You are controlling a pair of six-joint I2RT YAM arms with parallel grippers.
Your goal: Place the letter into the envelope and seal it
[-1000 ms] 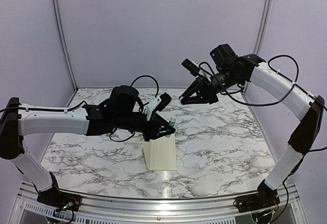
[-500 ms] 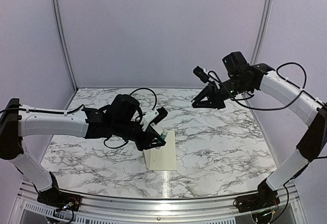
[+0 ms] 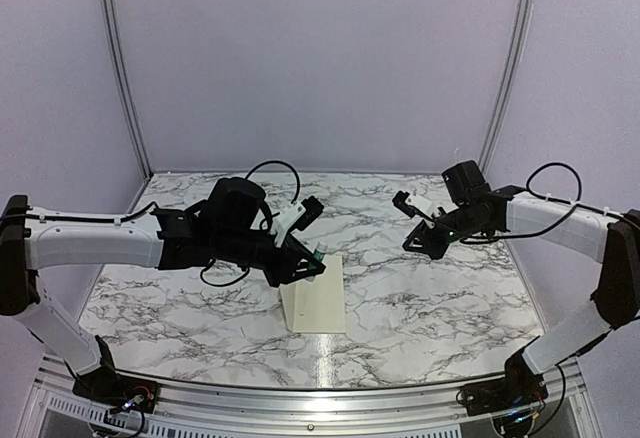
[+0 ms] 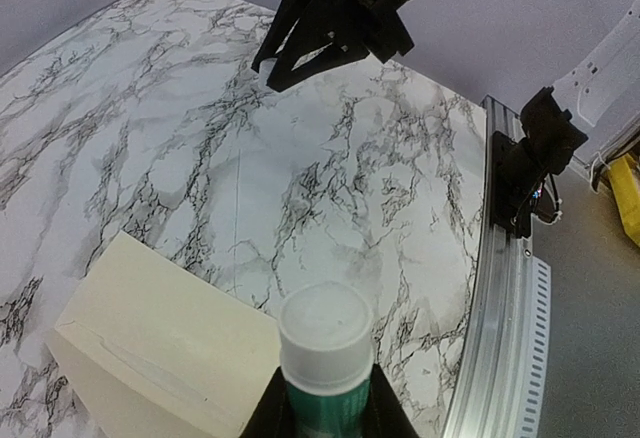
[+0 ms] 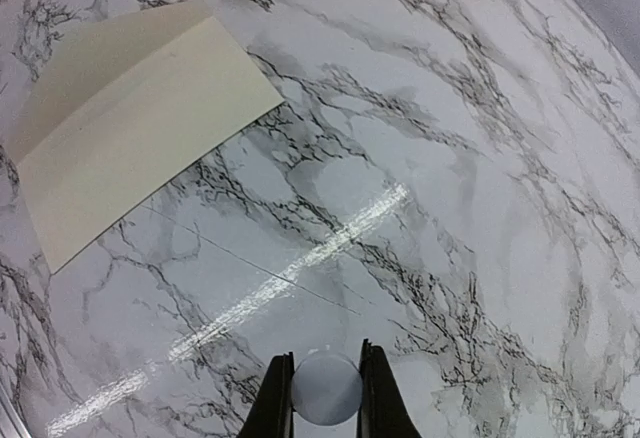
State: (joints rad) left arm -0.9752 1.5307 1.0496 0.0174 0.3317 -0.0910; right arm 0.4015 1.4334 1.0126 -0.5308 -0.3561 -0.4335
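The cream envelope (image 3: 316,300) lies flat on the marble table, its flap toward the left; it also shows in the left wrist view (image 4: 150,358) and the right wrist view (image 5: 130,123). The letter is out of view. My left gripper (image 3: 316,260) hovers over the envelope's far end, shut on a white-and-green glue tube (image 4: 326,343) with a white top. My right gripper (image 3: 412,244) hangs low over the table, to the right of the envelope and apart from it. It is shut on a small round white cap (image 5: 327,388).
An aluminium rail (image 4: 500,308) runs along the table's near edge, with the right arm's base (image 4: 535,158) bolted on it. Lilac walls with metal posts (image 3: 120,68) close in the back and sides.
My right arm has come down and to the right, from high above the table to just over it. The left gripper with the tube has sunk slightly toward the envelope's far end.
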